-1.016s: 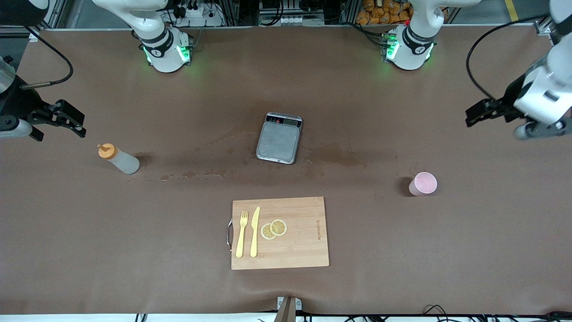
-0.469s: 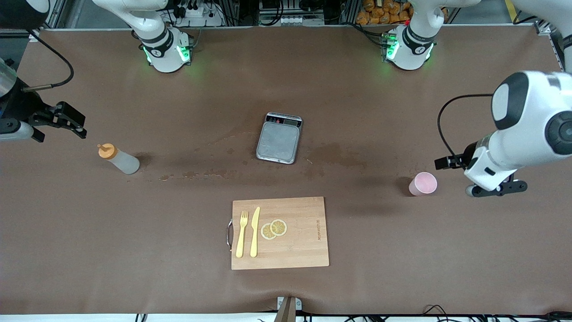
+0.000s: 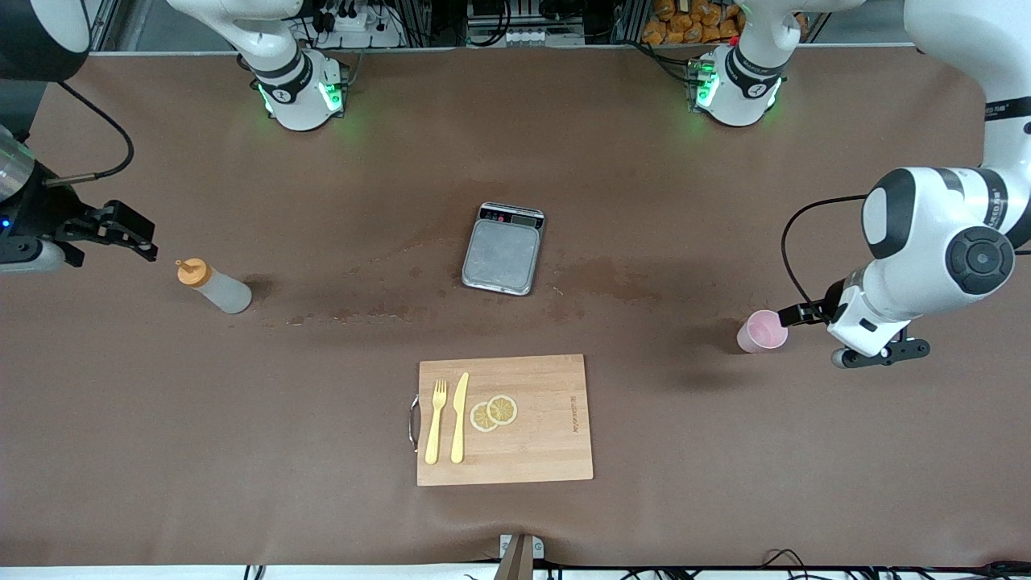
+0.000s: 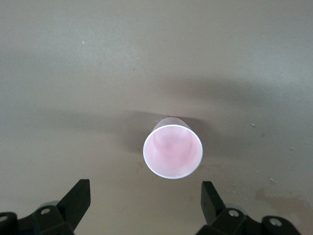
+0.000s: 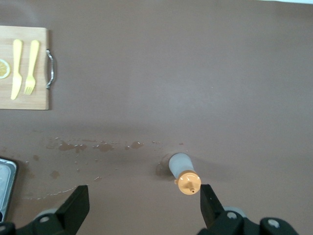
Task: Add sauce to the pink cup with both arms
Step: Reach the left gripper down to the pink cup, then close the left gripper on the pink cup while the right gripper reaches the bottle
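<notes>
The pink cup stands upright and empty toward the left arm's end of the table. My left gripper is open and empty just beside it. In the left wrist view the cup sits just ahead of the gripper, not between the fingers. The sauce bottle, whitish with an orange cap, stands toward the right arm's end. My right gripper is open and empty well above its cap. In the right wrist view the bottle is near one finger of the gripper.
A grey scale sits mid-table. A wooden cutting board nearer the front camera carries a yellow fork, a knife and two lemon slices. Wet stains run between the bottle and the scale.
The left arm has swung down from high over its end of the table to the pink cup. The right gripper has edged slightly closer to the bottle.
</notes>
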`<state>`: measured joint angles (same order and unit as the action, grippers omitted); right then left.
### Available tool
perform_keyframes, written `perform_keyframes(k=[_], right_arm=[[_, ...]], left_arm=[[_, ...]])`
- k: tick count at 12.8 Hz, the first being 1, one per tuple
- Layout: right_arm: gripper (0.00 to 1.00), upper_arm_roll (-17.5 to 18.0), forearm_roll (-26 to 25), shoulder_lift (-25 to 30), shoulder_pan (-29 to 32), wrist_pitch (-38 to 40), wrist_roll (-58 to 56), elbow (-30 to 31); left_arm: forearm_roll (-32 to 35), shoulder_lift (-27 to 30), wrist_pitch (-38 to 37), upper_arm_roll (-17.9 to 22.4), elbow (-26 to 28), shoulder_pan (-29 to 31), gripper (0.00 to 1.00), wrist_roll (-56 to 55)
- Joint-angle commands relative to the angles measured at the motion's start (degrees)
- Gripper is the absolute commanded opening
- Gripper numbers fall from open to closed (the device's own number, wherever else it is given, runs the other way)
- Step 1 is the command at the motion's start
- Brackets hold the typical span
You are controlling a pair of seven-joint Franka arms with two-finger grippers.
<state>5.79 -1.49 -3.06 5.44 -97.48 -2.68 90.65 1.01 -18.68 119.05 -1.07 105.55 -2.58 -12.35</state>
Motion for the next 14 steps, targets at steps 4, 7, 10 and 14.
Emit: perform_keyframes(k=[4, 7, 10, 14], right_arm=[[1.0, 0.8, 1.57, -4.49, 8.62, 0.45, 0.57, -0.74], [1.0, 0.72, 4.3, -7.39, 12.31, 2.99, 0.48, -1.26], [1.0, 0.72, 4.47, -10.63, 15.3, 2.65, 0.31, -2.14], [1.0, 0.72, 6.4, -14.67, 16.8, 2.47, -1.37, -4.78]], left_arm=[[1.37, -2.41, 8.99, -0.33, 5.01, 1.26, 1.0, 0.58], [1.37, -4.52, 11.11, -0.33, 5.55, 1.27, 0.96, 0.49], [1.37, -5.48, 11.47, -0.33, 5.46, 1.53, 0.86, 0.49], [0.75, -7.07, 12.43, -0.33, 5.55, 1.44, 0.79, -0.12]])
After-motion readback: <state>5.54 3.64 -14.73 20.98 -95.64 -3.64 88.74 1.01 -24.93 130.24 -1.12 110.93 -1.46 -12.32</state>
